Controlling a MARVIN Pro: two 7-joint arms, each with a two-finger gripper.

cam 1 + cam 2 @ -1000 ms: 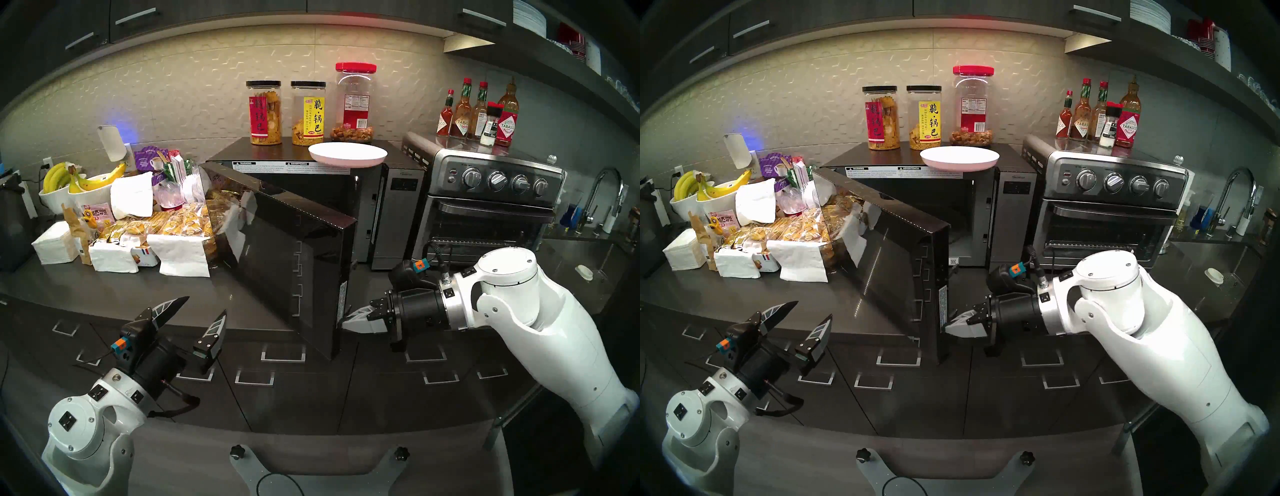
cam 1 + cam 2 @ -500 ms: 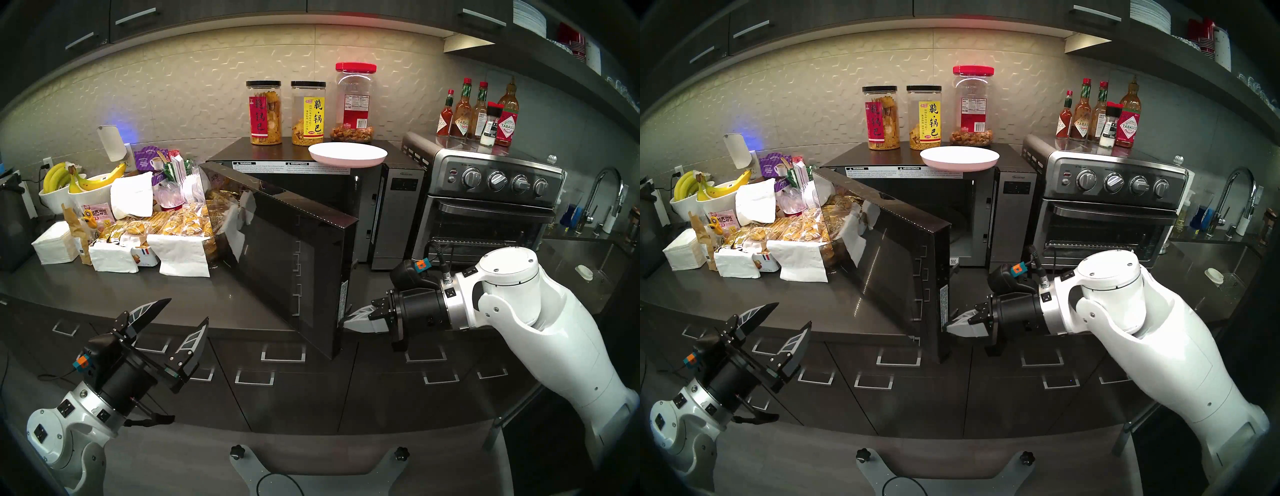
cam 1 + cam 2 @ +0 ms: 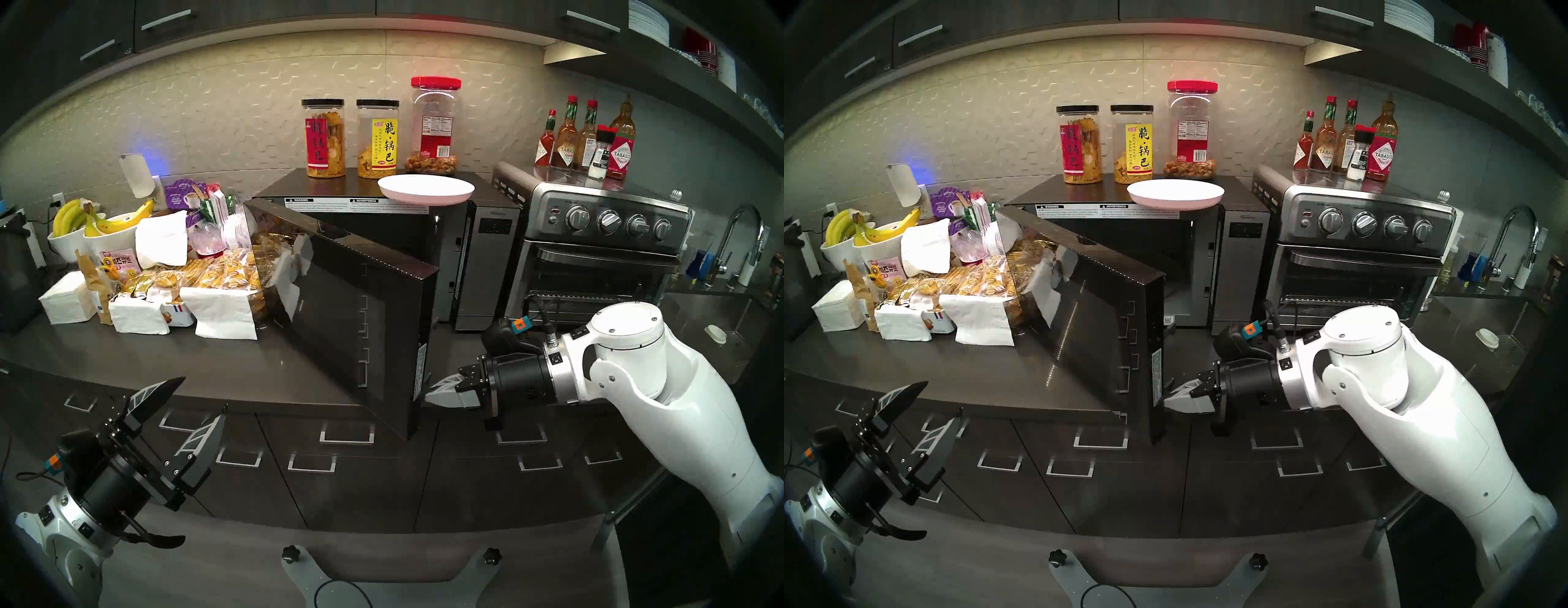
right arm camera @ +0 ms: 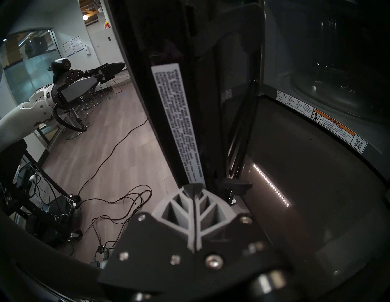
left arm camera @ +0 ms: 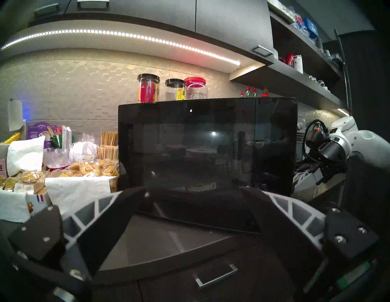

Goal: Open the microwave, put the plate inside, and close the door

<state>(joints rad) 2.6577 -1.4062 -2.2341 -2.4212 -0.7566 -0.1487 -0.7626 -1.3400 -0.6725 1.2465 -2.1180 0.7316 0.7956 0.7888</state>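
Observation:
The black microwave (image 3: 292,183) stands on the counter with its glass door (image 3: 339,305) swung partly out toward me from its left hinge. Its cavity (image 4: 327,63) shows empty. The white plate (image 3: 425,190) lies on the microwave's top at the front right, overhanging the edge a little. My right gripper (image 3: 426,392) is shut, holding nothing. Its tips rest at the lower end of the door's free edge (image 4: 179,126), on the inner side. My left gripper (image 3: 201,399) is open and empty, low at the left, in front of the counter's edge and facing the door (image 5: 206,147).
Three snack jars (image 3: 324,138) stand behind the plate. A steel toaster oven (image 3: 594,254) topped with sauce bottles (image 3: 585,136) is right of the microwave. Snack bags and napkins (image 3: 212,280) and banana bowls (image 3: 97,220) crowd the left counter. A sink faucet (image 3: 738,237) is far right.
My open left gripper has drawn back, up and to the left, away from the door. The right gripper has shifted slightly right, and the door stands about as before.

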